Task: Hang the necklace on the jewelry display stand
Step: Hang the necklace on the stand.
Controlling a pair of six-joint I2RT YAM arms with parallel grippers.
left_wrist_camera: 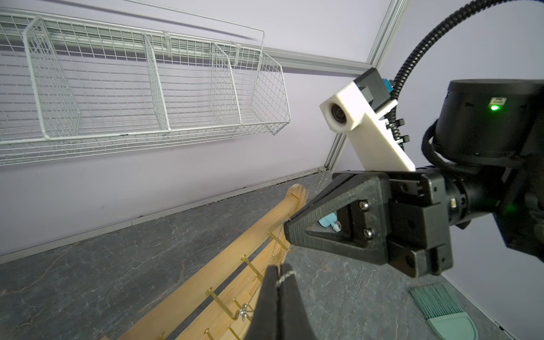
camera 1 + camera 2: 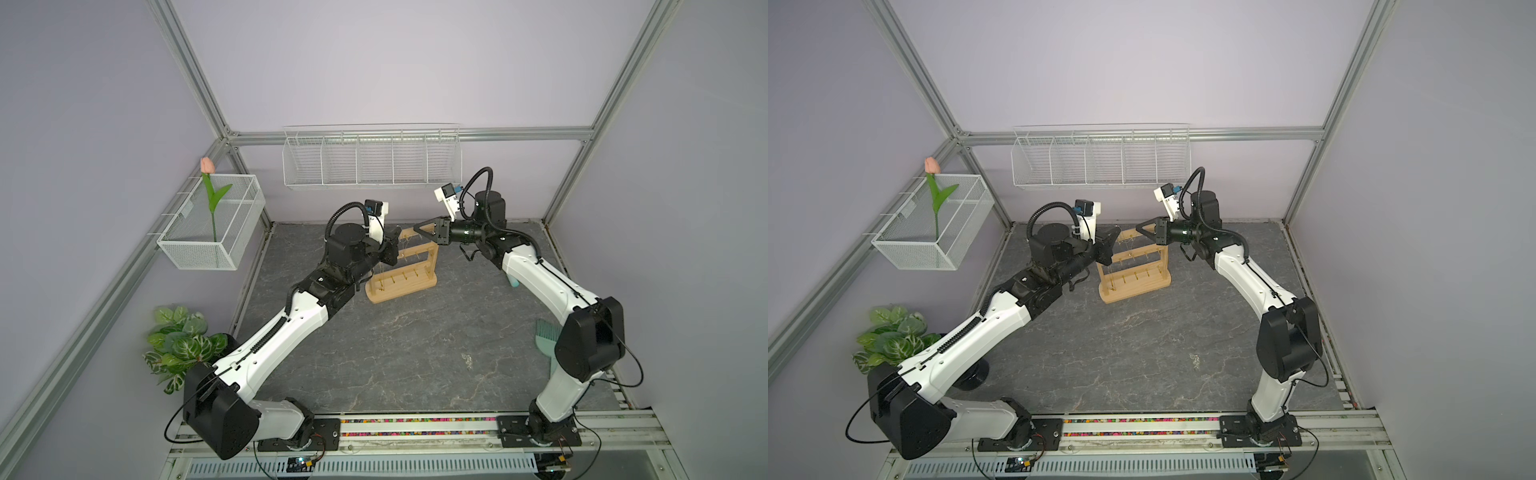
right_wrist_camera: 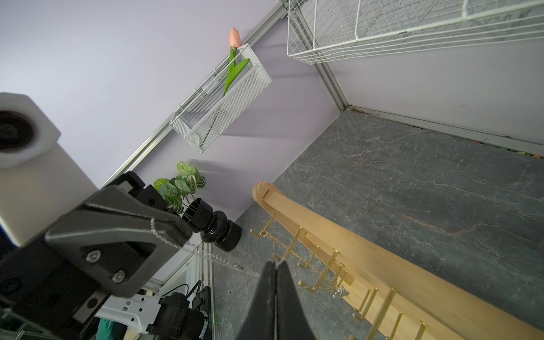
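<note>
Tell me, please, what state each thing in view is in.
light wooden jewelry display stand with gold hooks: upright on the grey tabletop.
left gripper: shut on the thin silver necklace chain.
right gripper: shut on that chain too.
thin silver necklace chain: strung between both grippers beside the stand's top bar.
white wire wall basket: mounted, visible compartments empty.
pink tulip: standing in the white mesh basket.
</note>
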